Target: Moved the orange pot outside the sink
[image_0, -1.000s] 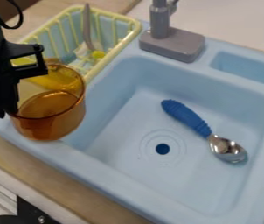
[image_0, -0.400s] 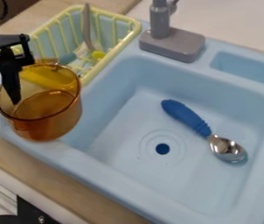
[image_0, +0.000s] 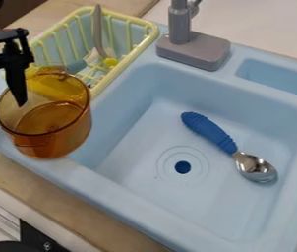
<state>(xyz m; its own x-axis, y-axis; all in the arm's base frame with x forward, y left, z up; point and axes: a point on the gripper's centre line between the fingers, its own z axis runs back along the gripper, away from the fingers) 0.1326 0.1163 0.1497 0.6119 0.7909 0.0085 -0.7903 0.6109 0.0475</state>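
Camera view: one orange pot on the sink rim, one gripper at the pot

One transparent orange pot (image_0: 52,143) stands upright on the left part of the rim of one light-blue sink (image_0: 128,201), outside the basin. One black gripper (image_0: 18,74) is at the upper left, its lower end extending down at the pot's opening. Whether the gripper is apart, together or clamped on the pot cannot be told.

The basin holds one spoon (image_0: 209,132), comprising one ribbed blue handle and one metal bowl. The spoon lies diagonally, handle toward the upper left and bowl toward the lower right. One round drain hole (image_0: 183,167) is in the basin floor, to the left of the spoon's bowl.

Behind the pot is one pale-yellow dish rack (image_0: 155,32). It contains one grey curved utensil (image_0: 99,37), set upright, and near its lower end one small yellow item (image_0: 110,62); the exact count of the remaining contents cannot be determined. Contact between pot and rack cannot be confirmed.

One grey faucet (image_0: 193,50) is mounted on the back rim, to the right of the rack. One shallow recess (image_0: 282,78) is formed in the rim, to the right of the faucet. One wood-coloured counter edge (image_0: 85,209) runs along the front of the sink.
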